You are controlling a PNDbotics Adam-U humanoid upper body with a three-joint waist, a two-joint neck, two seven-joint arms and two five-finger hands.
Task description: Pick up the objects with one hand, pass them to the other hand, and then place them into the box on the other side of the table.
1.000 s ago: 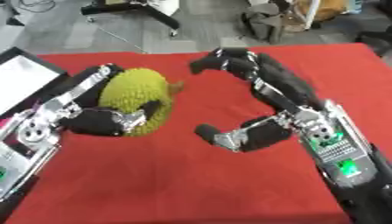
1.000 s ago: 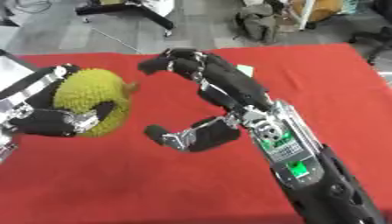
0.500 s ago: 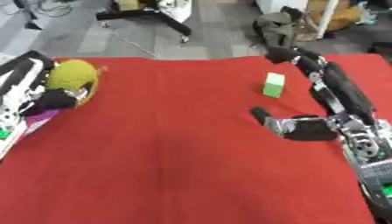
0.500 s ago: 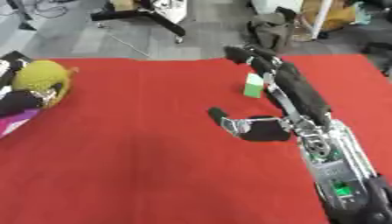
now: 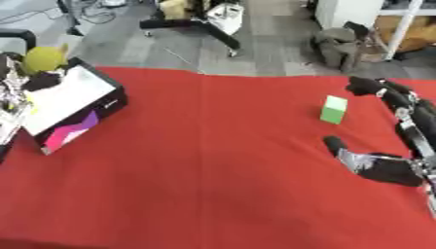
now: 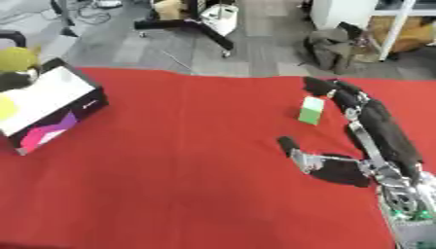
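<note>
A yellow-green spiky fruit (image 5: pixel 43 58) hangs at the far left, over the far end of the box (image 5: pixel 109 104). My left hand (image 5: pixel 12 86) is shut on it from below, partly cut off by the view's edge. The box is black with a white inside and a pink and purple print on its front. A green block (image 5: pixel 334 109) stands upright on the red cloth at the right. My right hand (image 5: pixel 388 168) lies open beside it, thumb (image 5: pixel 335 145) toward the middle and fingers (image 5: pixel 374 87) stretched past the block's far side, apart from it.
The red cloth (image 5: pixel 213 165) covers the whole table. Beyond the far edge are grey floor, a black stand base (image 5: pixel 191 24), a grey bag (image 5: pixel 339 46) and shelving at the upper right.
My left hand has carried the fruit from the middle out to the left, over the box. My right hand has drawn back to the right, open. The camera has also shifted.
</note>
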